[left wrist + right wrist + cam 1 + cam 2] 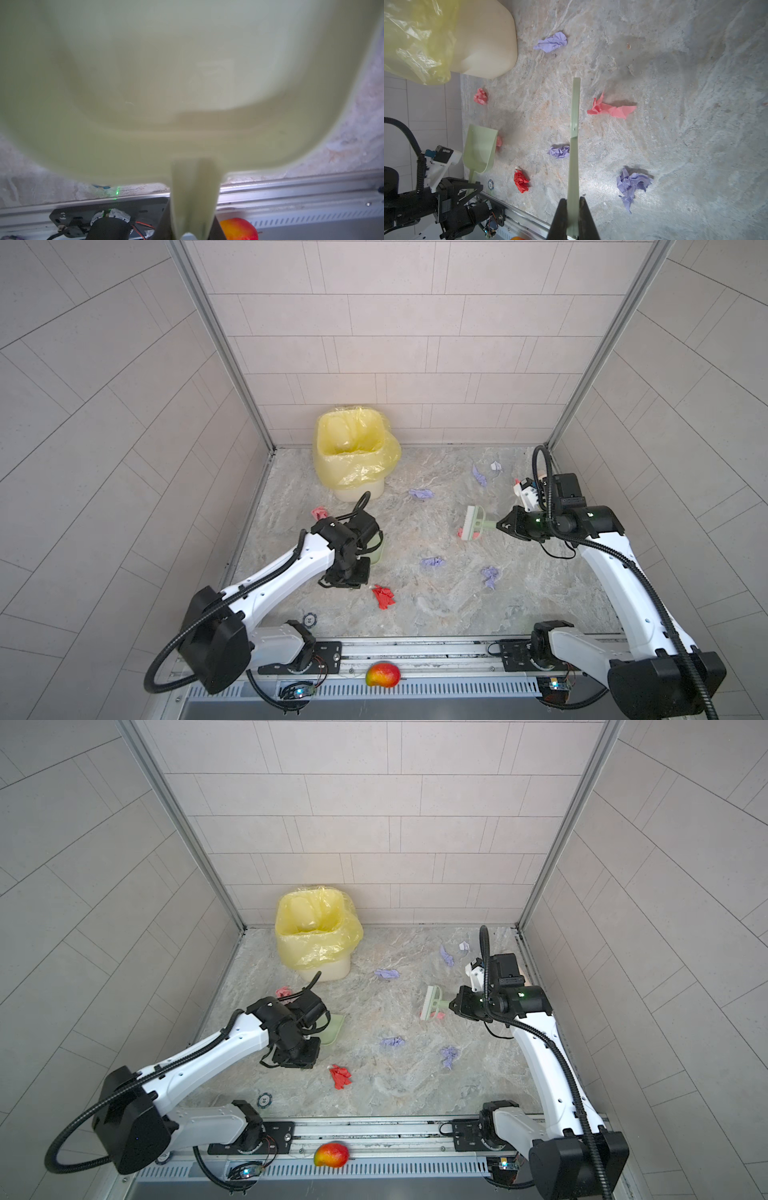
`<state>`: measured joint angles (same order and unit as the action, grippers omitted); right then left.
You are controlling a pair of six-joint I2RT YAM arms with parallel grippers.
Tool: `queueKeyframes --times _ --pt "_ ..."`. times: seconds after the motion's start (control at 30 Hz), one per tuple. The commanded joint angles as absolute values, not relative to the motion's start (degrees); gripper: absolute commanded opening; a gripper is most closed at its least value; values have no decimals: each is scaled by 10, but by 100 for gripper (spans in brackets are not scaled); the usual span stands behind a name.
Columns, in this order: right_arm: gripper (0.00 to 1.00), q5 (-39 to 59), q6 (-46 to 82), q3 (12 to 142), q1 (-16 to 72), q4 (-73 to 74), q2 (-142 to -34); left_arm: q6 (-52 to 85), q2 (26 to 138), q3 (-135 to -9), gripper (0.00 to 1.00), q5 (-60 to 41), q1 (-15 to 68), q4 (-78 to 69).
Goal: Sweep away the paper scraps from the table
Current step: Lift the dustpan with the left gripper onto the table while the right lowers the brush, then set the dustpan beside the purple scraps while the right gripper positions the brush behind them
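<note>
The mango (pixel 382 674) lies on the front rail, off the worktop (pixel 436 614), so it plays no part. Just past the rail a red scrap (pixel 383 596) lies loose, near the left end effector (pixel 471 187), which is closed on the handle of the dustpan (pixel 480 149). Held that way, the pan's mouth faces away from the arm, probably so that scraps can be pushed in. Whether its lip touches the worktop I cannot tell. The pan looks empty, so I judge the sweeping barely begun. A small pink scrap (pixel 499 141) lies just beside its edge.

Mid-worktop, a purple scrap (pixel 432 562) lies between pan and brush, and a larger purple scrap (pixel 490 576) lies nearer the front rail. The right end effector (pixel 574 207) is clamped on the brush's handle end, which sets the head out ahead of the arm, just beside a flat pink scrap (pixel 610 109), likely the first to be dragged panward.

At the back the bin (pixel 361 489) stands open with its yellow liner, ready for emptying the pan. A pale purple scrap (pixel 420 493) lies near it, and a white scrap (pixel 495 466) lies near the far right corner.
</note>
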<state>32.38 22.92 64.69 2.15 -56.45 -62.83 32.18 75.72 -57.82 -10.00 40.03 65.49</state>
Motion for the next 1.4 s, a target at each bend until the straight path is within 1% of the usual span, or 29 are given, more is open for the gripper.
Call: queueKeyframes --times 0.0,0.1,0.23,0.37,0.57,0.67,0.87,0.97,1.23,1.37 --pt "0 287 196 678 30 -624 -630 259 795 -620 0 -139 438 670" --pt "0 247 178 707 35 -670 -635 229 839 -656 0 -163 485 674" --pt "0 184 159 736 39 -736 -641 182 902 -711 0 -168 538 701" --pt "0 120 146 750 43 -786 -644 128 950 -771 0 -162 558 723" --pt "0 73 134 749 45 -817 -648 36 1039 -866 0 -142 585 772" --pt "0 65 132 743 45 -821 -648 0 1084 -910 0 -122 597 791" --pt "0 63 127 726 45 -818 -648 -50 1131 -976 0 -75 603 785" --pt "0 70 124 716 46 -815 -651 -77 1149 -997 0 -69 606 779" --pt "0 89 130 690 51 -810 -660 -129 1170 -985 0 -41 623 763" --pt "0 80 143 678 61 -807 -669 -145 1179 -985 0 -52 624 753"
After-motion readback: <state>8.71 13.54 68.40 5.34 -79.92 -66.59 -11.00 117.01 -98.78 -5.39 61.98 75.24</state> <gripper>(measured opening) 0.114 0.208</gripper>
